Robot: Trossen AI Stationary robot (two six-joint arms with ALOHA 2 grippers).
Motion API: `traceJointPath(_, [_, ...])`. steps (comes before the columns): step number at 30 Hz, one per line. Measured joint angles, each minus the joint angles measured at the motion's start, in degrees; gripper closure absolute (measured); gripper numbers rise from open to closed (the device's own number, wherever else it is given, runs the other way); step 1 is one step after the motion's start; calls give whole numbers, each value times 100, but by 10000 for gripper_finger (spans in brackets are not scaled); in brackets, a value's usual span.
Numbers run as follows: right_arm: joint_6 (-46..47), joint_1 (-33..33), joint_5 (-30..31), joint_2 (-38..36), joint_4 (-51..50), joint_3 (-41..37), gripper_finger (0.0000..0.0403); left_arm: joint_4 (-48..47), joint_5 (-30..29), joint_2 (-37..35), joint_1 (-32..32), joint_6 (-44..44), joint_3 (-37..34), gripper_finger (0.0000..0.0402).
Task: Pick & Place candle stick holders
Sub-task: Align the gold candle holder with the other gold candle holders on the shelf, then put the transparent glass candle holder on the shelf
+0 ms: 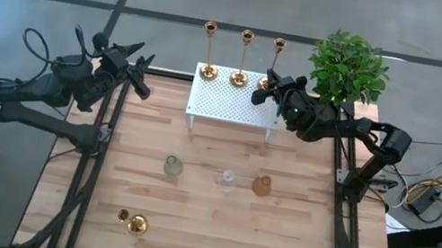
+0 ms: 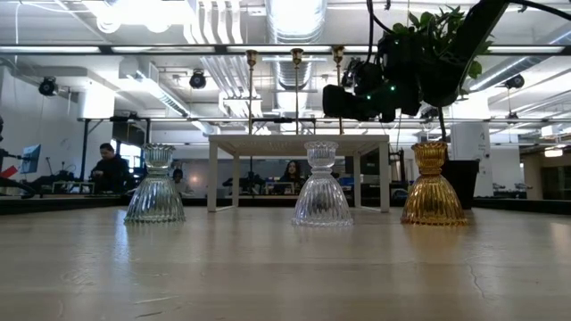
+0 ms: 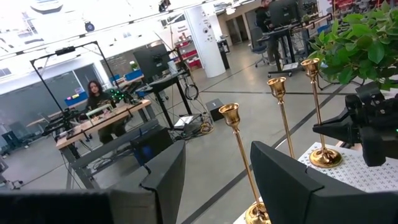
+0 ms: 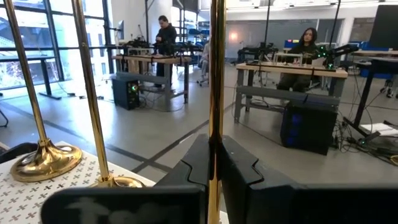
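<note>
3 gold candle stick holders [image 1: 243,55] stood upright in a row along the far edge of a white perforated stand [image 1: 234,103]. The right gripper [image 1: 262,90] was clamped on the stem of the rightmost holder [image 4: 216,93]. The left gripper [image 1: 141,69] hovered left of the stand, fingers parted and empty, while a fourth holder [image 1: 133,222] stood on the wooden table [image 1: 204,221] to its front left.

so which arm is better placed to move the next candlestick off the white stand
Right. The right gripper is already shut on the stem of the rightmost candlestick on the white stand. The left gripper hangs beside the stand, holding nothing.
</note>
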Motion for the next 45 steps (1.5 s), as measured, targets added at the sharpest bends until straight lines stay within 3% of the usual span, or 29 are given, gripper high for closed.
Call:
traceJointPath(10, [-6,7,252,7,-78,-13,348,-2,2,0,0,13,0,214])
traceJointPath(33, [-32,4,199,-215,-71,-9,188,-2,2,0,0,20,0,214])
traceJointPath(39, [91,85,205,-374,-399,-9,174,-4,0,0,2,24,0,214])
traceJointPath(45, [-22,261,496,-768,-1031,-9,186,-4,0,0,1,25,0,214])
